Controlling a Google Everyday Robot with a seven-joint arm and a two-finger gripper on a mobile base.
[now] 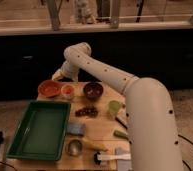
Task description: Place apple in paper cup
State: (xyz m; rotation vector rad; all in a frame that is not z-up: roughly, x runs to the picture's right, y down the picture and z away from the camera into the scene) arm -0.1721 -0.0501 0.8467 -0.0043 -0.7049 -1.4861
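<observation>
reddish-orange apple [67,90], cream-white paper cup [67,92], pale pincer [57,75]

One gripper [58,75] at ten o'clock; two bowls, orange [49,89] and dark [93,90]; two cups, paper cup [67,91] and green [114,107]; one green tray [40,129]; one grape bunch [86,111].

Smooth matt white arm [140,95] shell; end effector [57,76] above the wooden table [101,131] (glossy green plastic tray [40,129]).

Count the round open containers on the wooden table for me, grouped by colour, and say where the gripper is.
Orange wide bowl: 1
Cream-white small paper cup, something reddish-orange inside: 1
Dark brown bowl: 1
Light green cup: 1
Silver metal cup: 1
Total: 5
The gripper hangs above the table's far edge, behind the orange bowl.
</observation>
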